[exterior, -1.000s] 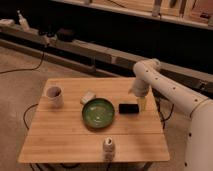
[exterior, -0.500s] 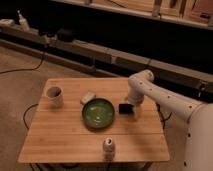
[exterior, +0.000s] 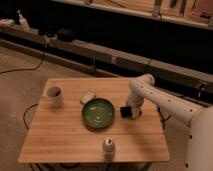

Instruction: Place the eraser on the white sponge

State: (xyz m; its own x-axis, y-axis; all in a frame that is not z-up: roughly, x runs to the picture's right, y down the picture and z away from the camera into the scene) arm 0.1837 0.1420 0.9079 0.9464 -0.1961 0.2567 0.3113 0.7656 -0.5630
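Note:
The eraser (exterior: 124, 111), a small flat black block, lies on the wooden table (exterior: 65, 135) just right of the green bowl (exterior: 98, 113). My gripper (exterior: 131, 111) is lowered at the eraser, right against it on its right side, with the white arm arching in from the right. The white sponge (exterior: 88, 96), a cream rounded block, lies at the bowl's upper left, about a bowl's width from the eraser. I cannot see whether the eraser is lifted off the table.
A white mug (exterior: 54, 95) stands at the table's left. A small white can (exterior: 109, 146) stands near the front edge. A dark shelf and ledge with cables run behind the table (exterior: 100, 50).
The arm has come almost straight down, bringing the gripper from just above the eraser to right against it. The eraser, sponge, bowl, mug and can have stayed put.

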